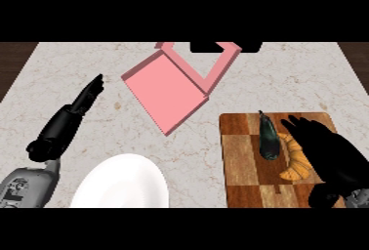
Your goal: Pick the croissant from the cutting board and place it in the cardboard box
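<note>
An orange croissant (294, 163) lies on the right half of the wooden cutting board (245, 161), next to a dark eggplant (269, 139). My right hand (331, 154) hovers over the croissant's right side and hides part of it. Its fingers are extended toward the board's far edge and are not curled round anything. The box (205, 73) is pink and sits at the back centre of the counter, with its lid (167, 95) folded open to the far right. My left hand (85, 97) rests open at the left with its fingers straight, away from everything.
A white plate (122, 184) sits at the near edge between my two arms. A dark object (216, 47) stands behind the box. Marble counter shows between the board and the box's lid.
</note>
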Motion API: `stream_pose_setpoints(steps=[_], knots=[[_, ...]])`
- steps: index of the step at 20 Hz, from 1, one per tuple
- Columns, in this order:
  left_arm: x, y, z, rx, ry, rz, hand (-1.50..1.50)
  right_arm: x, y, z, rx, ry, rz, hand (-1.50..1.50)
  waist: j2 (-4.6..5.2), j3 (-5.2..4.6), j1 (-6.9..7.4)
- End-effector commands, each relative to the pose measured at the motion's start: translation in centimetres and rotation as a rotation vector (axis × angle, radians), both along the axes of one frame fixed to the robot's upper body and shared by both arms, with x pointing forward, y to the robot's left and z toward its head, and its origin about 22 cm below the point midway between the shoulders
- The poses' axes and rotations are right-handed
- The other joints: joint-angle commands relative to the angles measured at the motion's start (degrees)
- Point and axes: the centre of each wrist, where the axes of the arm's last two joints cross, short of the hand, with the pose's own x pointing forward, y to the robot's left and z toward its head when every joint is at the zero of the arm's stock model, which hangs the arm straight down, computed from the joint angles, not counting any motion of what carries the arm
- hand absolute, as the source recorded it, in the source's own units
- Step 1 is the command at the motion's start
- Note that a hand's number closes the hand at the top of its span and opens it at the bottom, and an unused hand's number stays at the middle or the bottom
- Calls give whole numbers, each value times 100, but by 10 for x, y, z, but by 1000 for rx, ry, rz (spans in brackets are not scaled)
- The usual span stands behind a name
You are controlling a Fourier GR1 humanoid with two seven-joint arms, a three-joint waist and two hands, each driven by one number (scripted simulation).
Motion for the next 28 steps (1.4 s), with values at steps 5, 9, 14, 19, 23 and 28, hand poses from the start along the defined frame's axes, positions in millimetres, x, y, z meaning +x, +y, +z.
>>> stream_pose_setpoints(steps=[5,9,14,19,23,28], knots=[[-6,22,8,-7,-5,-6,0,11,-21,-10,-50,15,-28,-150,-4,0,-9],[-6,4,16,6,-4,-6,0,12,-23,-23,-5,30,1,-150,-6,0,-11],[-2,2,14,0,7,7,0,11,-21,-57,-2,55,-3,-150,-3,1,-10],[-1,-10,-2,1,-4,-3,0,30,-32,-58,-55,35,-52,-150,1,0,-9],[-19,-1,8,-8,-11,-6,0,15,-22,-72,-76,30,-52,-150,-7,0,-3],[-5,11,14,-12,-6,-19,0,37,-29,-85,-13,72,-49,-150,0,0,-1]])
